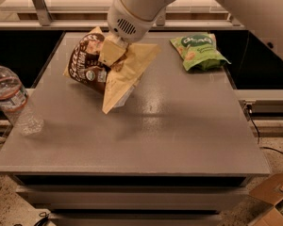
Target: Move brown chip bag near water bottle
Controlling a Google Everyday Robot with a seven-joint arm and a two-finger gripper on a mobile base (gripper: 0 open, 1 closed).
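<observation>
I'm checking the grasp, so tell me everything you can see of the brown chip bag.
The brown chip bag is a large crinkly bag, cream-yellow with a dark brown panel and white lettering. It hangs tilted over the far part of the table, pinched near its top by the gripper, with one cream corner pointing down at the surface. Whether that corner touches the table is unclear.
</observation>
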